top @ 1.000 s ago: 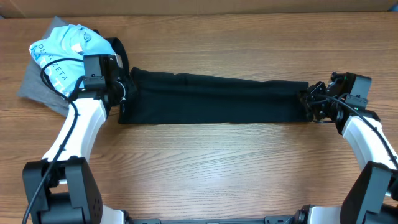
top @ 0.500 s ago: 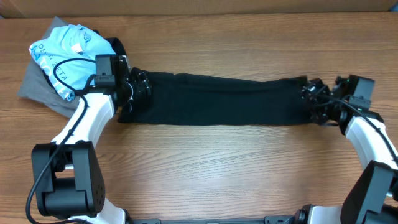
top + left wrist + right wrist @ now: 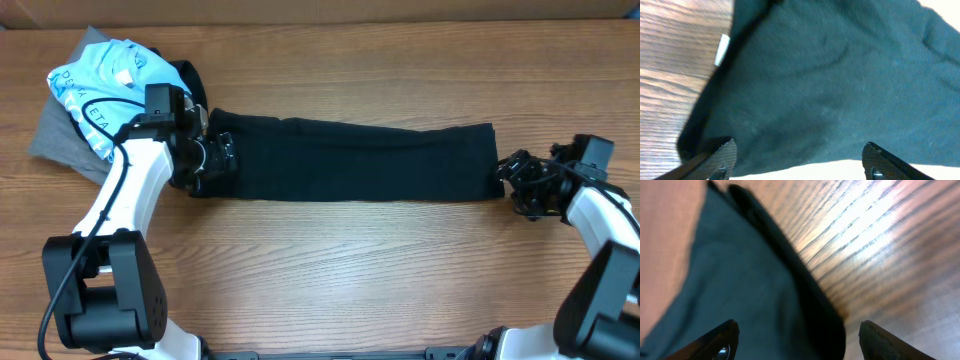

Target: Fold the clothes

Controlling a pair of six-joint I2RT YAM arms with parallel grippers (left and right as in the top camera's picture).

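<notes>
Black tee [image 3: 350, 160]: you see it folded into a long narrow band, lying flat across the table [image 3: 350, 270] and running left to right between the two arms.
Label [image 3: 721, 50]: a small white tab at the band's edge in your left wrist view, next to bare wood.
Left gripper [image 3: 218, 155]: it sits over the band's left end. Your wrist view shows the fingers [image 3: 722, 156] spread wide with cloth below them, nothing pinched.
Right gripper [image 3: 522, 185]: just beside the band's right end, over wood. Its jaws are spread. Your wrist view shows the cloth's dark edge between the fingers [image 3: 722, 337], not held.
Blue tee [image 3: 95, 80]: crumpled and lettered, at the far left corner behind the left arm.
Grey garment [image 3: 55, 135]: lies under the blue tee, one corner showing at the left.
</notes>
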